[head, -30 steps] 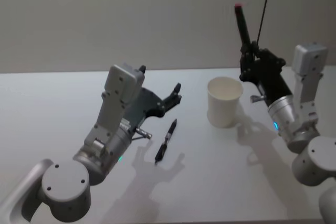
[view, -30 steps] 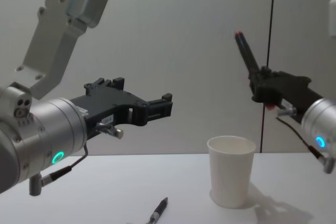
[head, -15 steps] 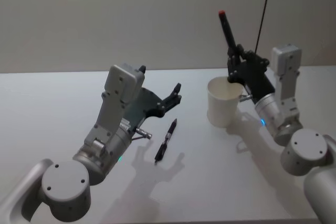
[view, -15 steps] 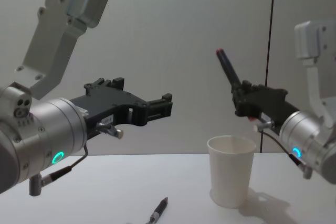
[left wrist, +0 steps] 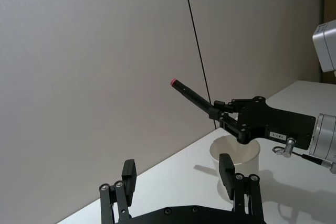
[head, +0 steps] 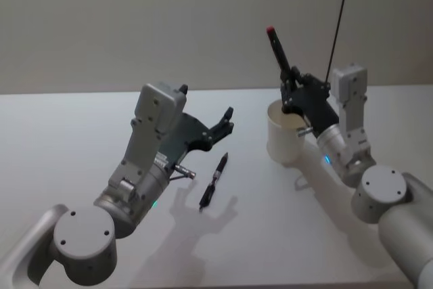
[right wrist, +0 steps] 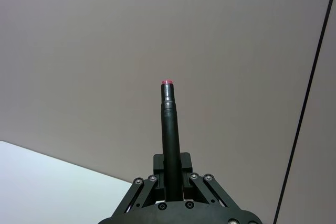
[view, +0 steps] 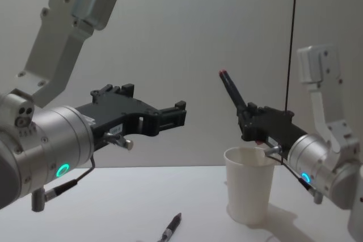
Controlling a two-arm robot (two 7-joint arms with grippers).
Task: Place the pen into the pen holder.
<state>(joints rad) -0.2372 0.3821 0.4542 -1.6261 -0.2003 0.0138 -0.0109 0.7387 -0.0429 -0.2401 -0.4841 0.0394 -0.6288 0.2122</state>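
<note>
White table point(head: 67, 133) carries the work. Left gripper point(head: 224, 123) hovers above it at 9 o'clock of centre, fingers spread apart and empty. Loose black pen point(head: 214, 182) lies flat on the table at 6 o'clock of that gripper. Paper cup point(head: 287, 145) stands upright at 2 o'clock of this pen. Right gripper point(head: 291, 86) hangs over the cup's rim, fingers clamped on a red-tipped pen point(head: 276, 47) that leans toward 11 o'clock.
</note>
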